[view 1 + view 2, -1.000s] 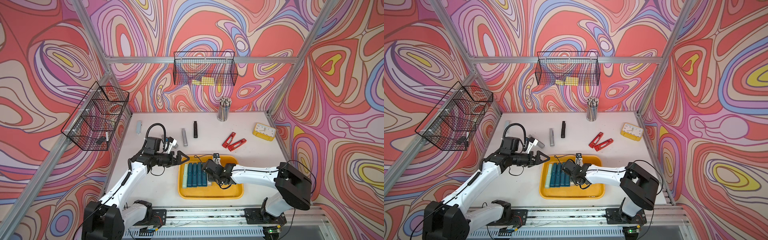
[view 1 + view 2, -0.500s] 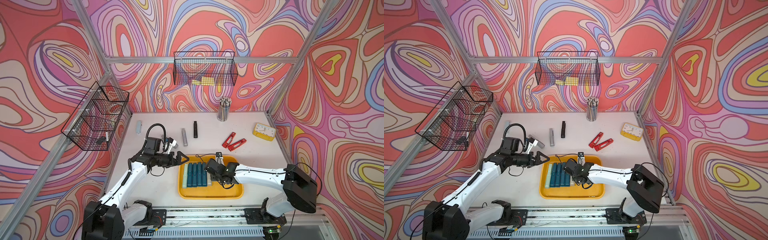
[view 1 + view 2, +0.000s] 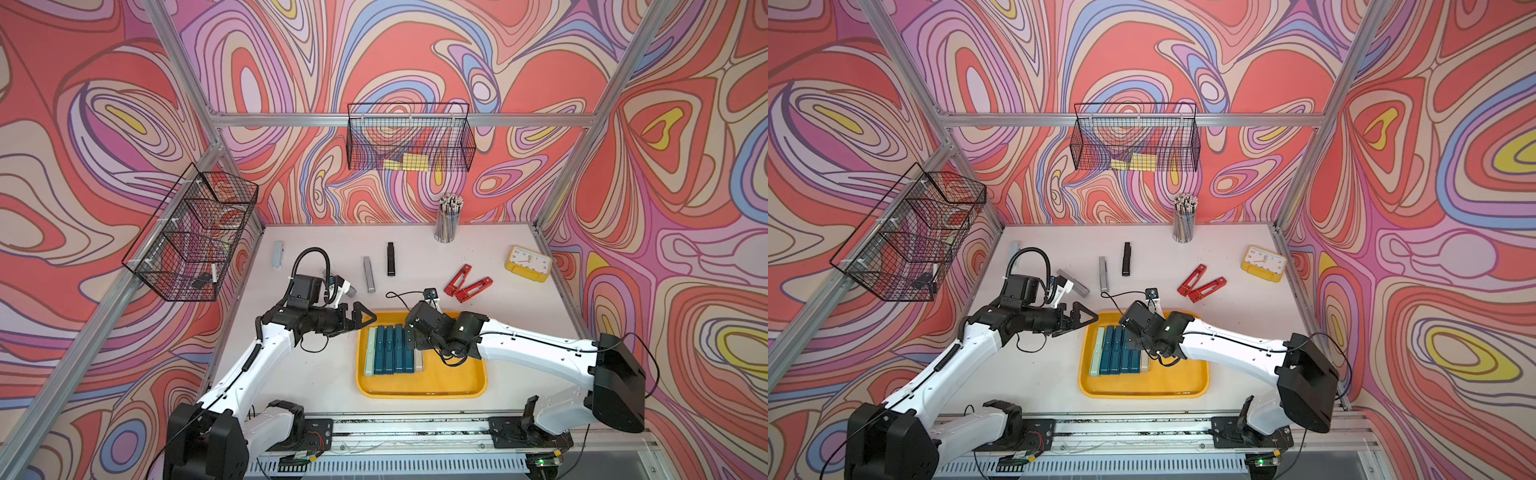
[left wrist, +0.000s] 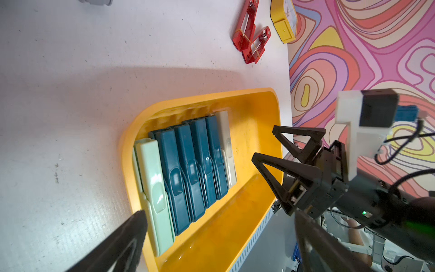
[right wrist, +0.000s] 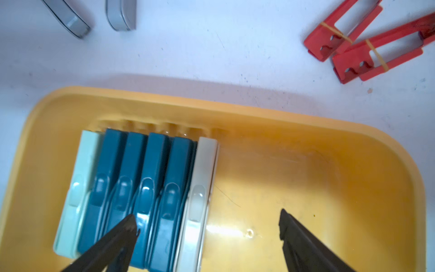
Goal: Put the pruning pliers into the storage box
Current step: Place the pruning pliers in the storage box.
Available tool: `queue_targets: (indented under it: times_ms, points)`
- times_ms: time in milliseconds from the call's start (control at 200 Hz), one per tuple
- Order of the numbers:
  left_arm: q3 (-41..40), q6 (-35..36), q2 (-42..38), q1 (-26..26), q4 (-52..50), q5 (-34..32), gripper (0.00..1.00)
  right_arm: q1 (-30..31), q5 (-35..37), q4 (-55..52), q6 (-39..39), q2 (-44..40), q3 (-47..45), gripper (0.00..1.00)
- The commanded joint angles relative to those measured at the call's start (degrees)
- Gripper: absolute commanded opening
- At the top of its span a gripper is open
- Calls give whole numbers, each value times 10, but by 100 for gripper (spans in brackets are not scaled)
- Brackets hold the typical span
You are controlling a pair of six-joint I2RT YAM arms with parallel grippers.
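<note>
Right gripper [image 5: 207, 217] hovers low over the storage box [image 5: 164, 99], jaws flung wide with nothing between them. One fingertip [image 5: 127, 229] sits over the teal bars and its partner over bare yellow floor, and on that side there's open room right out to the rounded rim. Six pruning pliers [image 5: 150, 188] lie packed side by side beneath and just ahead of it, ends butted against the box wall: one pale green, four teal, one beige nearest the gap. Left gripper [image 3: 368, 318] hangs at the box's corner rim, facing the right one, also spread wide and empty. Beyond the right gripper, out on the table [image 3: 415, 249], two red pliers [image 3: 467, 286] lie touching, each rubber-banded. A grey plier [image 3: 368, 274] and a black plier [image 3: 390, 259] lie farther off. The yellow clock [image 3: 528, 264] shows numerals, too small to read.
</note>
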Motion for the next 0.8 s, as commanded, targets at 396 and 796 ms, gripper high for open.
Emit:
queue_targets:
  times_ms: [396, 796]
  points:
    - [121, 54, 81, 5, -13, -29, 99, -93, -93, 56, -151, 46, 97, 98]
    - [218, 86, 175, 6, -6, -4, 99, -133, -125, 50, -190, 124, 192, 98]
